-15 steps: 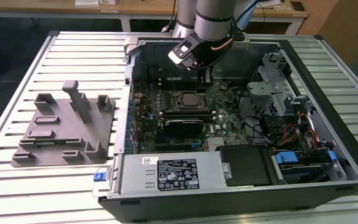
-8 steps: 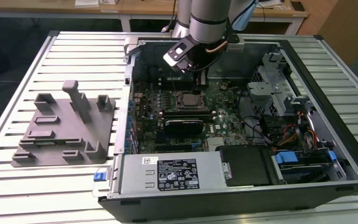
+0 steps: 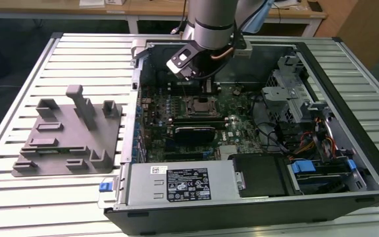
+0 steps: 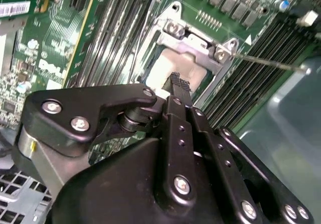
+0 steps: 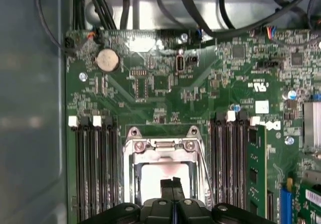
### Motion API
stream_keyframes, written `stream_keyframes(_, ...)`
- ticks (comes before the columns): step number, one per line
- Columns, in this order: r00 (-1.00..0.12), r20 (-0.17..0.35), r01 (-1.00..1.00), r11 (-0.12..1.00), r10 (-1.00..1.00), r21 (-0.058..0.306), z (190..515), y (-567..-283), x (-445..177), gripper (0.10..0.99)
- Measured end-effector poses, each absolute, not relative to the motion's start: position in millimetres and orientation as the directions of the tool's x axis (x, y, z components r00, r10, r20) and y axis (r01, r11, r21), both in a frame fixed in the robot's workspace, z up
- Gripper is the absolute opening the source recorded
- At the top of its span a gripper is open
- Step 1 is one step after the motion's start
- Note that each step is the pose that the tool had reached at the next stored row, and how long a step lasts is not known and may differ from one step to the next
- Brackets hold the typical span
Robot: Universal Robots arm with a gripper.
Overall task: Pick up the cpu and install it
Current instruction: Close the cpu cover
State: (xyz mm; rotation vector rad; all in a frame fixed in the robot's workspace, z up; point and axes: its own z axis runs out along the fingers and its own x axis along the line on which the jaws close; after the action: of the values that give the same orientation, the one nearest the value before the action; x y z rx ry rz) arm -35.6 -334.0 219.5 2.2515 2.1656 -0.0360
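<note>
The cpu (image 5: 153, 180) lies flat in the motherboard socket (image 5: 161, 144), showing as a pale square inside the metal frame. In the second wrist view the cpu (image 4: 168, 66) also sits in the socket (image 4: 196, 42), partly hidden behind the black fingers. My gripper (image 5: 173, 183) hangs just above the chip with its two fingers pressed together and nothing between them. From the exterior view, the gripper (image 3: 207, 88) reaches down into the open computer case, just behind the socketed cpu (image 3: 203, 105).
Rows of memory slots (image 5: 95, 169) flank the socket on both sides. A thin metal lever (image 4: 271, 63) sticks out beside the socket. A grey fixture block (image 3: 71, 133) sits on the slatted table at the exterior view's left. Drive cages and cables (image 3: 308, 123) fill the case's right side.
</note>
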Motion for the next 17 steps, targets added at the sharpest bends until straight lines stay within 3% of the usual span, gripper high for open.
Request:
stream_keyframes(10,0.031,-0.028,1.000,-0.031,0.999,-0.004,218.0,-334.1,-38.0,0.110)
stream_keyframes(17,-0.065,-0.028,0.998,0.065,0.998,-0.003,218.0,-334.1,-38.0,0.110)
